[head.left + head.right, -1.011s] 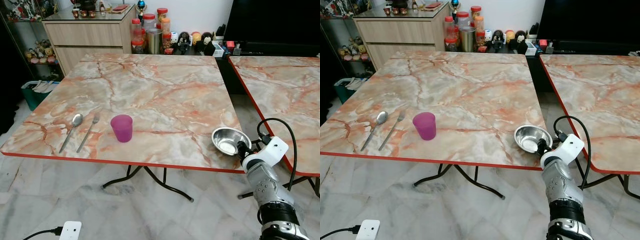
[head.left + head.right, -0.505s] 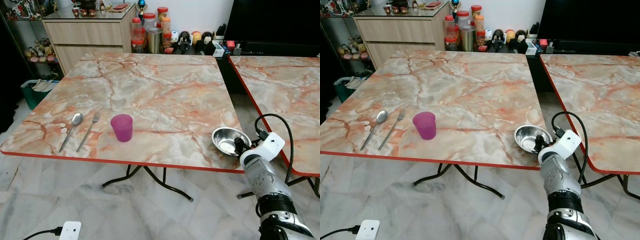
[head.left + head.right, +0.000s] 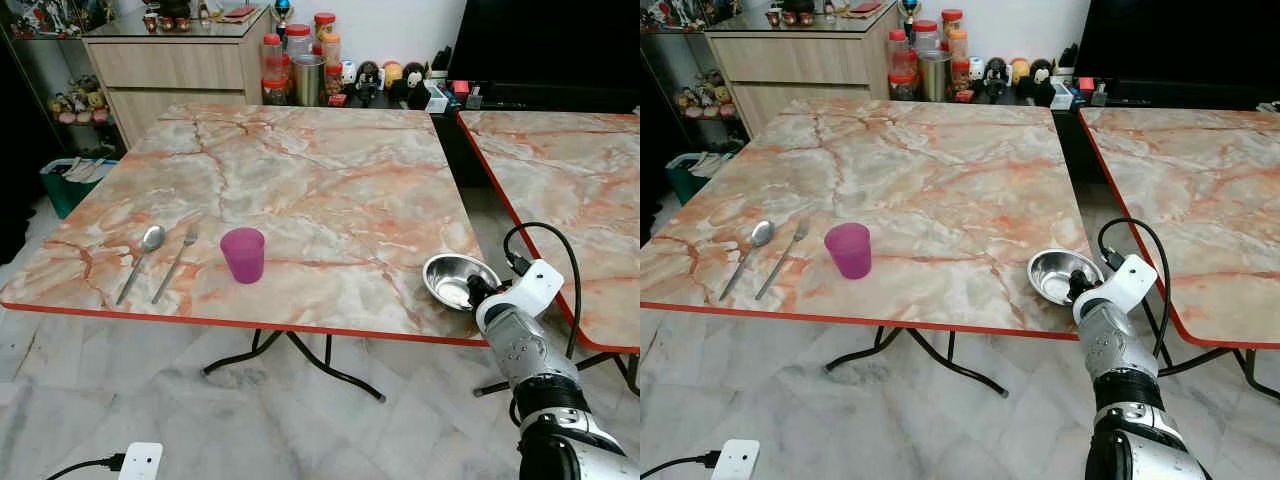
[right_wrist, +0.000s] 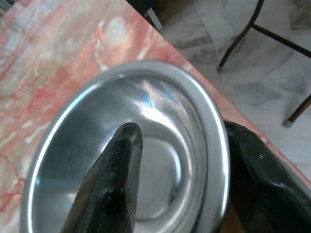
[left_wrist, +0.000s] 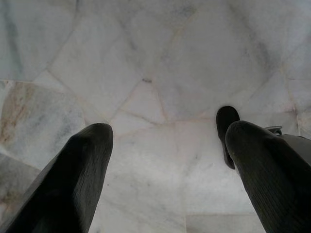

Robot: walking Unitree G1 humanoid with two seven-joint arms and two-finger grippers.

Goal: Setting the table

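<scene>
A steel bowl (image 3: 455,278) sits at the near right corner of the marble table (image 3: 330,170). My right gripper (image 3: 472,292) reaches it from the table's edge. In the right wrist view the gripper (image 4: 184,141) is open and straddles the bowl's (image 4: 146,160) rim, one finger inside and one outside, with a gap still visible. A purple cup (image 3: 243,255) stands near the front left, with a fork (image 3: 177,262) and a spoon (image 3: 140,263) lying side by side to its left. My left gripper (image 5: 170,131) hangs open over the floor.
A second marble table (image 3: 570,170) stands close on the right, with a narrow gap between the two. A cabinet (image 3: 180,60) and several jars (image 3: 300,65) line the back wall. A green bin (image 3: 70,185) is at the left; the white camera housing on my left gripper is above the floor.
My right arm has pushed slightly forward toward the table, bringing its fingers over the bowl's near rim. The bowl, cup, fork and spoon have stayed put.
</scene>
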